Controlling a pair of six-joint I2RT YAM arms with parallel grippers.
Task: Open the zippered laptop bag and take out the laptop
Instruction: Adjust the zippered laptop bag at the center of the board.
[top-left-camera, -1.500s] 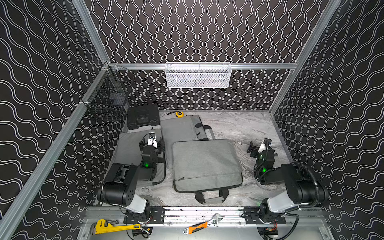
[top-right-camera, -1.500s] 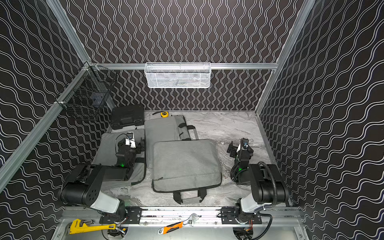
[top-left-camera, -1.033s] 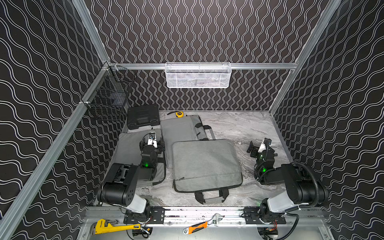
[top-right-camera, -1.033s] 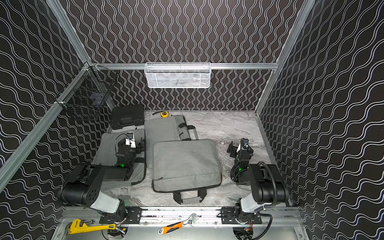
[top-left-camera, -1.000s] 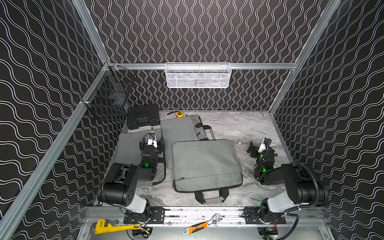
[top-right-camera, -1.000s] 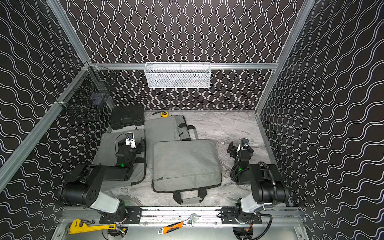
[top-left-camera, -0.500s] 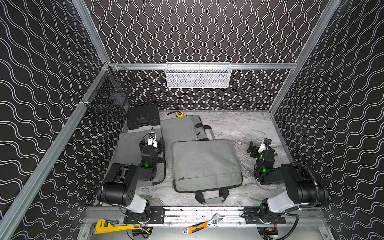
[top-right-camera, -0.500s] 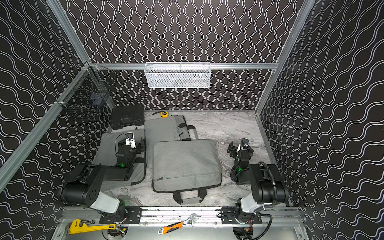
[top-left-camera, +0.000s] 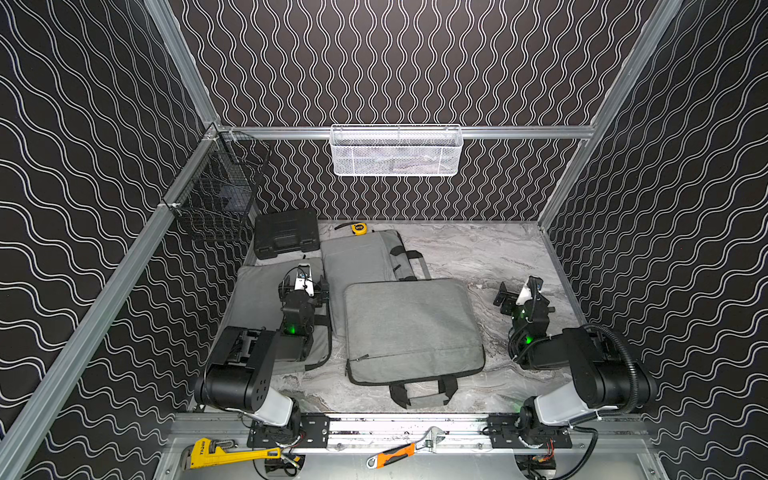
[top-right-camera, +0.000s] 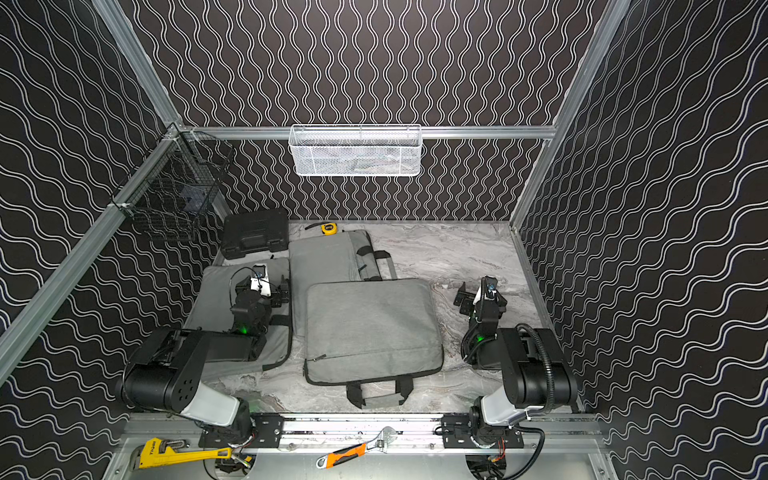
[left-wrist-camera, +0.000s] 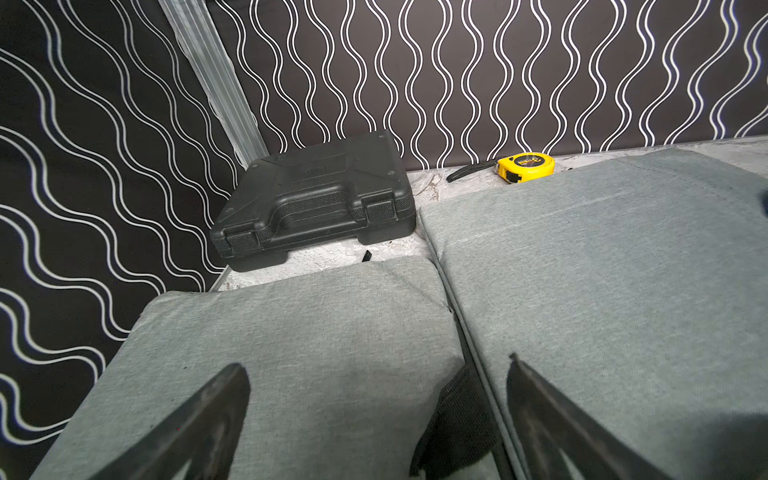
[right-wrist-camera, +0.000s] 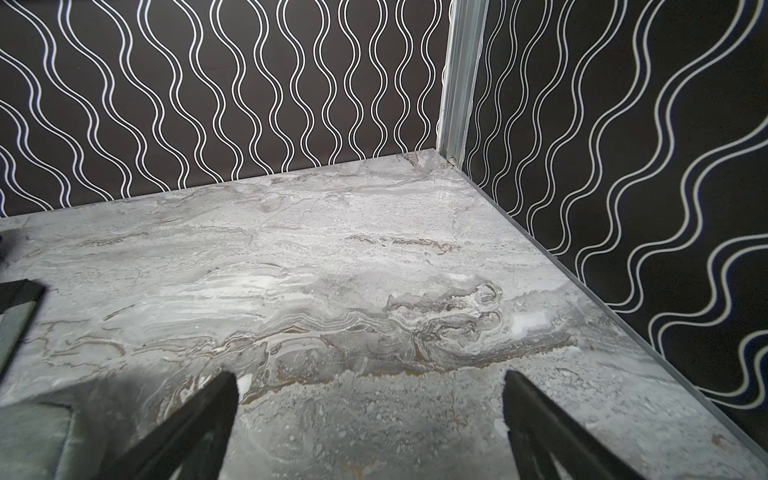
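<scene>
3 bags (top-left-camera: 411, 328) crowd the table (top-left-camera: 490, 253), case (top-left-camera: 286, 232) and tape (top-left-camera: 359, 227) behind; 2 wrenches (top-left-camera: 224, 455), 2 baskets (top-left-camera: 397, 151). Over 1 bag hangs the left gripper (left-wrist-camera: 377, 362), right gripper (right-wrist-camera: 370, 373) beside, both splayed empty.

Worktop (top-left-camera: 490, 257): grey marble slab, showing beneath right claw (right-wrist-camera: 368, 374). Three grey bags lie flat on it. Left bag (top-left-camera: 257, 291) under left claw (left-wrist-camera: 374, 368). Mid bag (top-left-camera: 357, 257) touching it, on that claw's right. Front bag (top-left-camera: 411, 328) between the claws, overlapping mid bag. Black case (top-left-camera: 286, 232) and yellow tape (top-left-camera: 359, 227) beyond left claw, at back wall.
</scene>
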